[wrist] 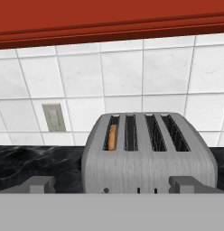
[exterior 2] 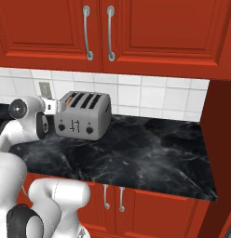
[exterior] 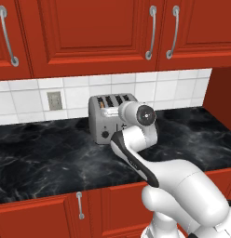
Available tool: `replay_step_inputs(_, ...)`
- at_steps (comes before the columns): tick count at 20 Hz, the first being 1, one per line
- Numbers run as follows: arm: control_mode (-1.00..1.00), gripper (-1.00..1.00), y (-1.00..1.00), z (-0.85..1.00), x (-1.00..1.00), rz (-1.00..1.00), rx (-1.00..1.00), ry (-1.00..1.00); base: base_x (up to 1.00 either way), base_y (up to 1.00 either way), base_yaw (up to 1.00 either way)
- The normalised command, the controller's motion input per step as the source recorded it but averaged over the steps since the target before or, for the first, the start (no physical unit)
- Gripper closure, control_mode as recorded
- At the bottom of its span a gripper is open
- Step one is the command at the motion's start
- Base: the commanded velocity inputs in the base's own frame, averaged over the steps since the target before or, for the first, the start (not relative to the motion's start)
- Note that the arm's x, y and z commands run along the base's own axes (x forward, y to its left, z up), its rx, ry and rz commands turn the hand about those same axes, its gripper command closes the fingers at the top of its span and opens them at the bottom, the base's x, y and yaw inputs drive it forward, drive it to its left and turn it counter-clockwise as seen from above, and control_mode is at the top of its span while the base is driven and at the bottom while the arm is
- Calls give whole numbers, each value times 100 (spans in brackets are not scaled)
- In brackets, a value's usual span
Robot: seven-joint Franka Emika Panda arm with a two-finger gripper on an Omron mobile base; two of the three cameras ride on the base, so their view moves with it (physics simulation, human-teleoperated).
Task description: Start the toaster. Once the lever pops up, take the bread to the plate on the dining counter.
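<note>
Hand (wrist: 112, 184) agape before boxy brushed-metal toaster (wrist: 147, 155), tan bread (wrist: 112, 137) in slot

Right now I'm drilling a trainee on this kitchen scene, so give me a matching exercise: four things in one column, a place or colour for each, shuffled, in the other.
Things:
1. toaster
2. bread
3. wall outlet
4. cabinet doors

Descriptions:
A. red, with curved metal handles
B. grey plate set in the white tiles, left of the toaster
C. grey metal box standing on the black marble counter
D. tan, sitting in the leftmost slot

Pairs: 1-C, 2-D, 3-B, 4-A
</note>
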Motion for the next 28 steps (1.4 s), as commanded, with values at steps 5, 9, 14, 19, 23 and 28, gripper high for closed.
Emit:
replay_step_inputs(5, -100, -100, 0, 0, 0, 0, 0, 0, 0, 0, 0)
replay_step_inputs(9, -100, -100, 0, 0, 0, 0, 0, 0, 0, 0, 0)
replay_step_inputs(14, -100, -100, 0, 0, 0, 0, 0, 0, 0, 0, 0)
replay_step_inputs(19, -100, -100, 0, 0, 0, 0, 0, 0, 0, 0, 0)
replay_step_inputs(23, -100, -100, 0, 0, 0, 0, 0, 0, 0, 0, 0)
replay_step_inputs(28, -100, -100, 0, 0, 0, 0, 0, 0, 0, 0, 0)
